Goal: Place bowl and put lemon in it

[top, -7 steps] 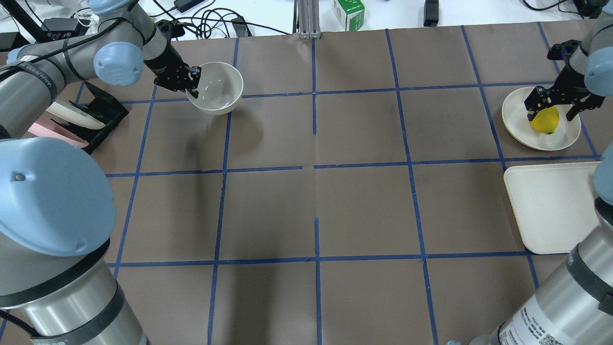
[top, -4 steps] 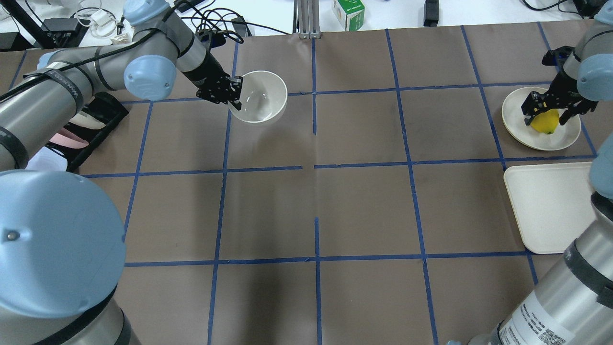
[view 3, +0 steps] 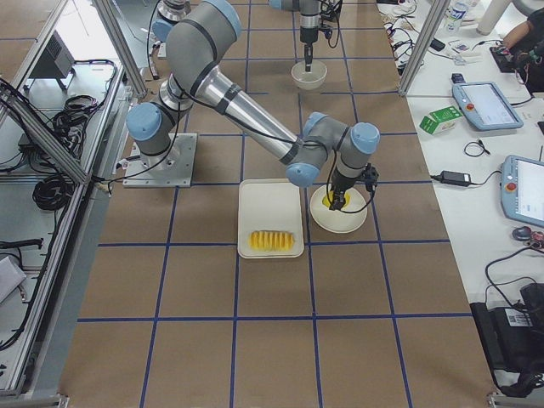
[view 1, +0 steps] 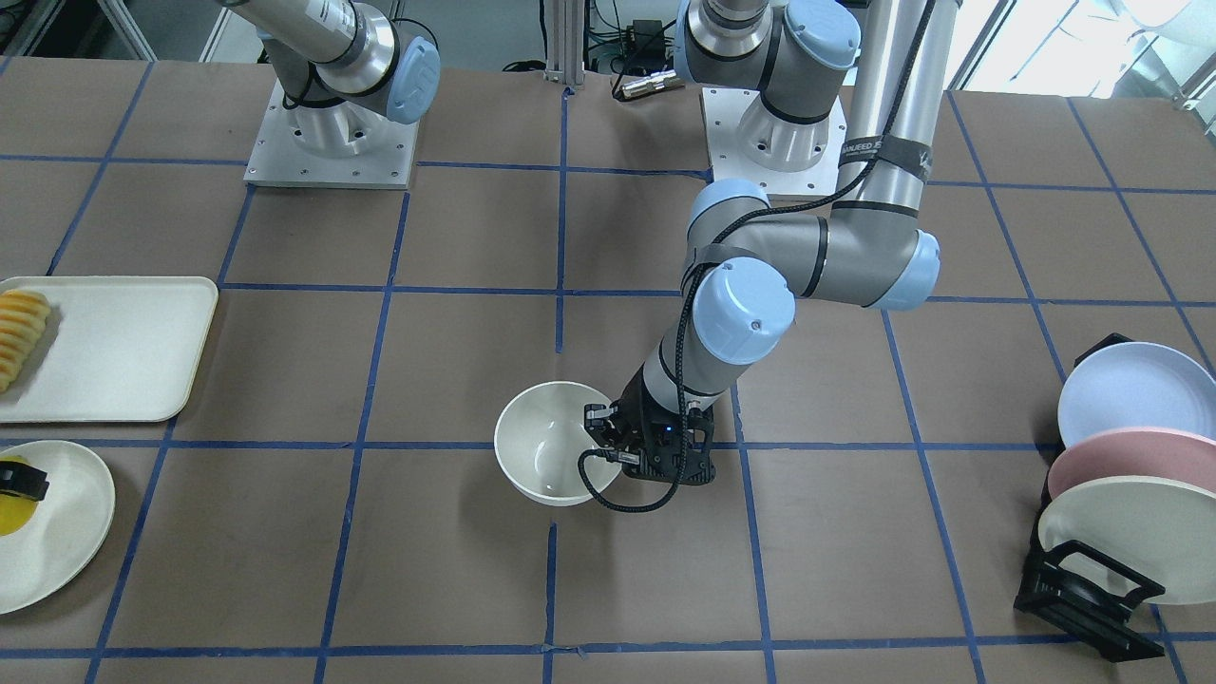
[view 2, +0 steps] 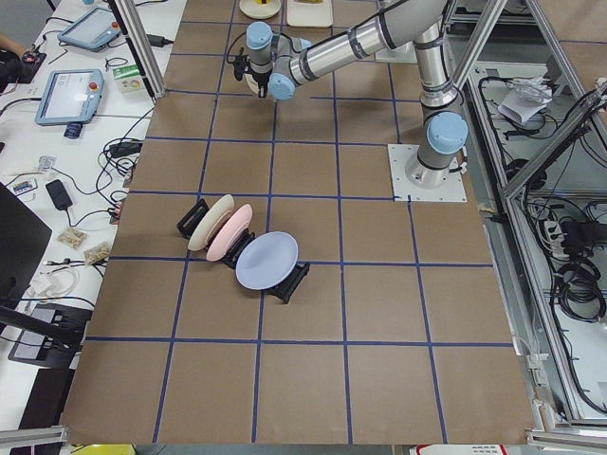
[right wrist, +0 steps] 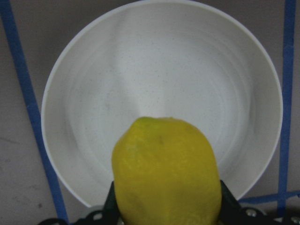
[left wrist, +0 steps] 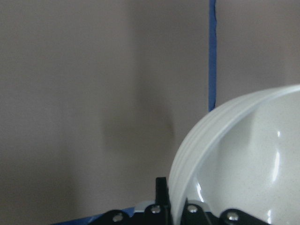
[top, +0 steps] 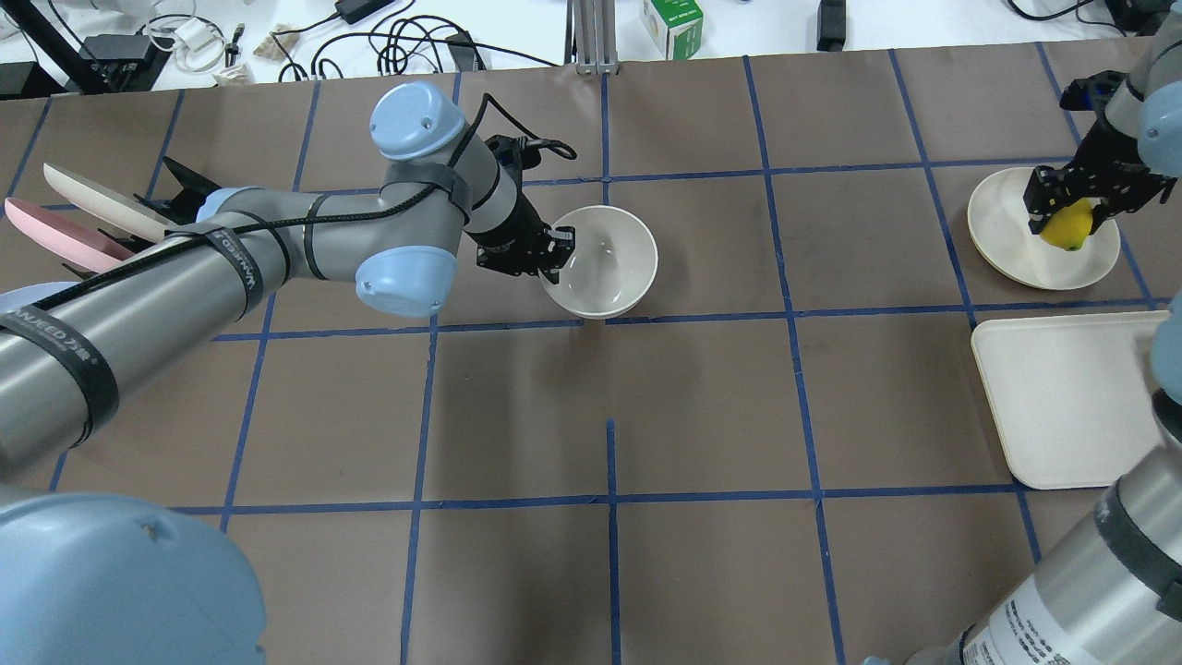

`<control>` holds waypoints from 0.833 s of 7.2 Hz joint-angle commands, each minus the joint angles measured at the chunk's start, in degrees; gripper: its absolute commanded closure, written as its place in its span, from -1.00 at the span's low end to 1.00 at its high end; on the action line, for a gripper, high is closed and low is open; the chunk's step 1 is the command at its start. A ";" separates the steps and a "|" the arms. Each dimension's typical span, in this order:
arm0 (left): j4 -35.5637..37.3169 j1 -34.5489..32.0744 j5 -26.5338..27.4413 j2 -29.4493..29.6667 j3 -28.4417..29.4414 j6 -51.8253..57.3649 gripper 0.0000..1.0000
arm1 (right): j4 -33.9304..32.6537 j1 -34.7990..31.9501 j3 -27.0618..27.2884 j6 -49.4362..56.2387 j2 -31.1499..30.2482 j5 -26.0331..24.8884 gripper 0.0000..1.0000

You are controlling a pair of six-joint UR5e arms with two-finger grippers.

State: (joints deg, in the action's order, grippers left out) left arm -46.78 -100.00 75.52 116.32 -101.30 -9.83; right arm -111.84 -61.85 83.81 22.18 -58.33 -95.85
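Holding the bowl (top: 609, 268) by its rim, upper centre of frame, the left gripper (top: 552, 253) hasn't let it go onto the surface (top: 702, 416) yet. The right gripper (top: 1067, 214) pinches the lemon (top: 1067, 227) over the plate (top: 1011, 249), upper right. Placing and drop-in both remain, I reckon.

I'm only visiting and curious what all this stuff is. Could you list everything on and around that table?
table: one, brown with a blue tape grid
bowl: one, off-white, near the table's middle
lemon: one, yellow, held over the plate
plate: one, off-white, robot's right end
tray: one, white, beside the plate, nearer the robot
sliced food: one row, orange-yellow, on the tray
rack: one, black, robot's left end
racked plates: three, blue, pink, off-white, standing in the rack
carton: one, green and white, beyond the far edge
left gripper: one, black, shut on the bowl's rim
right gripper: one, black, shut on the lemon
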 commanded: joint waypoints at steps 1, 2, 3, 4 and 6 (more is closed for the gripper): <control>2.39 -0.98 1.29 -0.47 -3.37 -0.89 1.00 | 12.44 -0.63 0.21 -0.11 -7.55 1.54 1.00; 2.39 -0.99 1.38 -0.39 -3.55 -1.59 1.00 | 15.22 -2.21 0.12 -2.73 -10.63 5.72 1.00; 2.31 -0.90 1.82 -0.39 -3.47 -1.77 -0.20 | 16.38 -5.53 0.12 -5.88 -13.01 6.37 1.00; 2.48 -0.72 4.34 -0.74 -3.29 -1.68 -0.73 | 18.04 -9.91 0.12 -11.14 -14.78 6.38 1.00; -7.38 -0.11 9.82 -5.63 2.73 -0.98 -0.92 | 19.11 -18.61 0.03 -17.93 -16.89 6.64 1.00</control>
State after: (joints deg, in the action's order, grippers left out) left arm -47.92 -100.41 83.07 113.68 -102.27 -11.23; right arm -93.80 -74.95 83.92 8.44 -73.79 -89.50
